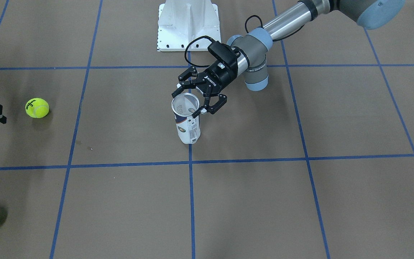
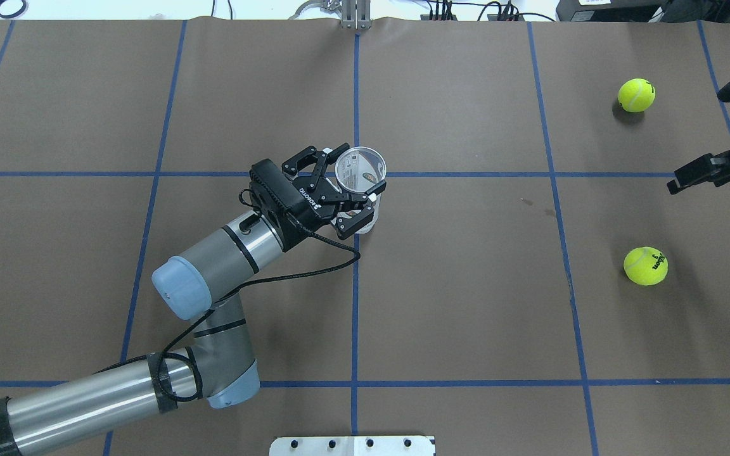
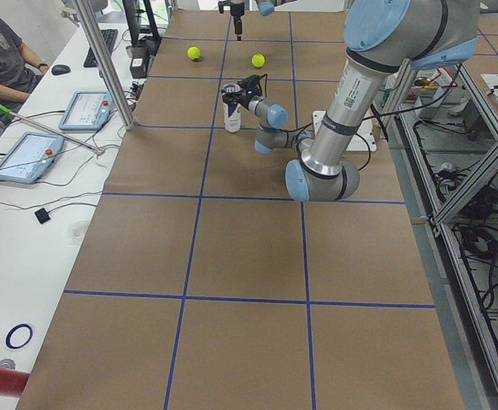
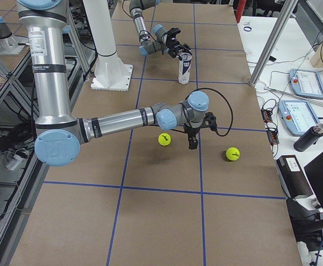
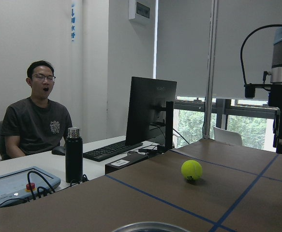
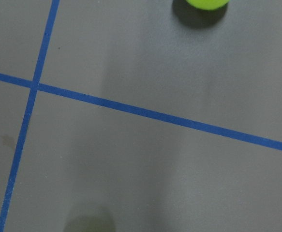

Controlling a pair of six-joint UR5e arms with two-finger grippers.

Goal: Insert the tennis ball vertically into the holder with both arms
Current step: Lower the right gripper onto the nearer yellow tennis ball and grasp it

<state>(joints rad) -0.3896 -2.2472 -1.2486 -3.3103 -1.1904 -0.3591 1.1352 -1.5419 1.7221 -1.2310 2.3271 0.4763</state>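
The holder [image 1: 188,124], a clear can with a white and navy label, stands upright near the table's middle; its silver rim [image 2: 360,168] is open at the top. My left gripper [image 2: 357,174] is shut on the holder's upper part, one finger on each side. My right gripper [image 2: 697,140] is open and empty at the table's right edge, between two yellow tennis balls: one [image 2: 646,266] nearer the robot and one [image 2: 636,95] farther off. The nearer ball also shows in the front-facing view [image 1: 37,108], and one ball shows in the left wrist view [image 5: 191,170].
A white metal base [image 1: 188,25] stands at the robot's side of the table, behind the holder. Blue tape lines grid the brown table. An operator [image 5: 34,121] sits at a side desk with a black bottle [image 5: 73,154], tablets and a monitor.
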